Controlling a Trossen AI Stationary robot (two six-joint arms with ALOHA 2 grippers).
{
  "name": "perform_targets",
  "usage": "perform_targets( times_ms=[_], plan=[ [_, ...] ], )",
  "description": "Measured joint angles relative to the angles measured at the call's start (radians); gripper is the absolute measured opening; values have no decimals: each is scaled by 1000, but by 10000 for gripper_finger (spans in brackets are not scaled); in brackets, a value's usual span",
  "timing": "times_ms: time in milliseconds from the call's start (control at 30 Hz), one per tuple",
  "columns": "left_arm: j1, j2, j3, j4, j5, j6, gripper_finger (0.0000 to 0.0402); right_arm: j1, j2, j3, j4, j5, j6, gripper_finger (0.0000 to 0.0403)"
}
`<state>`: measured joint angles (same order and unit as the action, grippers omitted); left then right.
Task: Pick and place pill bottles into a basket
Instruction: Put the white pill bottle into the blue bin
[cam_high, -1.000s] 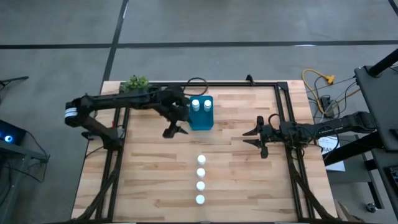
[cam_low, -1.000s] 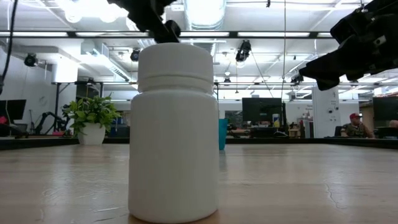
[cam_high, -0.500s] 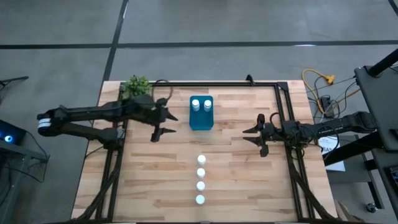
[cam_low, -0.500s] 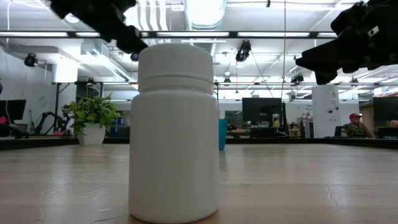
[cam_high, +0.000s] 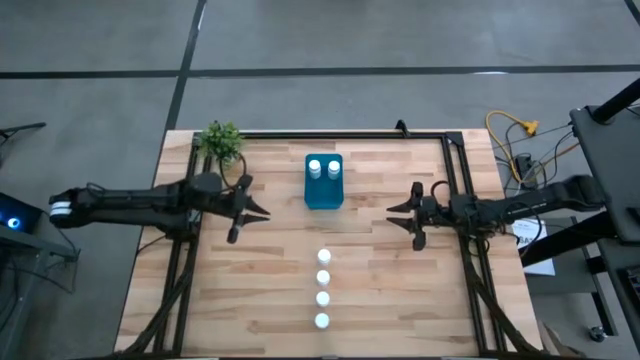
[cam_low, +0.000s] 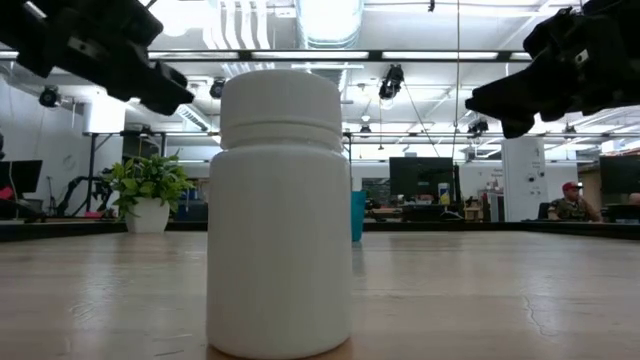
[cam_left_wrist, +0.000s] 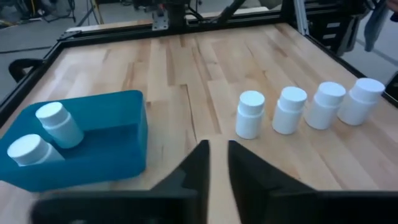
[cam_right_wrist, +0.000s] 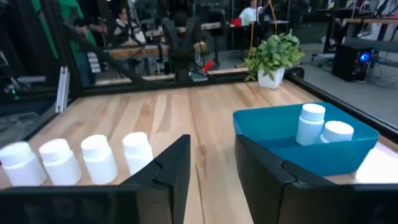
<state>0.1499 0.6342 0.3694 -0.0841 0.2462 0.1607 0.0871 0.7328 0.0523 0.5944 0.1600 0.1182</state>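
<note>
High view shows a small rectangular teal-blue plastic basket (cam_high: 323, 183) on the far middle of the pale wooden bench (cam_high: 260, 290), with two small white cylindrical pill bottles (cam_high: 322, 168) side by side at its far end. Four more white capped bottles (cam_high: 322, 288) stand in a straight row on the bench, nearer than the basket and apart from it. The left gripper (cam_high: 242, 211) hovers to the left of the basket, well clear of it, its dark fingers (cam_left_wrist: 198, 163) drawn nearly together and holding nothing. The right gripper (cam_high: 414, 217) hangs to the right of the basket, its fingers (cam_right_wrist: 173, 163) a little apart and empty. A small green leafy plant in a white pot (cam_high: 221, 139) sits at the far left corner of the bench.
</note>
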Motion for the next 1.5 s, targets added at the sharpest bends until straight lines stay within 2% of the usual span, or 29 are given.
perform_targets(
  times_ms=[100, 300, 500, 733, 867, 1100, 1300, 1500],
  plan=[
    [-11, -27, -33, 19, 0, -12, 6, -2, 74, 42, -2, 0, 2, 106],
    [-34, -64, -103, 124, -3, -26, 7, -2, 272, 197, -12, -13, -32, 94],
    [-34, -99, -136, 124, -15, -51, 7, -2, 439, 354, -59, -113, -49, 93],
    [-35, -135, -180, 119, -14, -52, 8, -3, 559, 595, -401, -116, -87, 133],
    [-35, -151, -191, 120, -13, -53, 8, -3, 609, 713, -523, -108, -93, 168],
    [-35, -177, -192, 92, -10, -51, 8, -2, 678, 850, -623, -107, -93, 219],
    [-35, -194, -192, 83, -2, -51, 8, -2, 733, 938, -731, -106, -62, 230],
    [-35, -196, -192, 82, 4, -51, 8, -2, 804, 1022, -739, -108, -70, 229]
  ],
)
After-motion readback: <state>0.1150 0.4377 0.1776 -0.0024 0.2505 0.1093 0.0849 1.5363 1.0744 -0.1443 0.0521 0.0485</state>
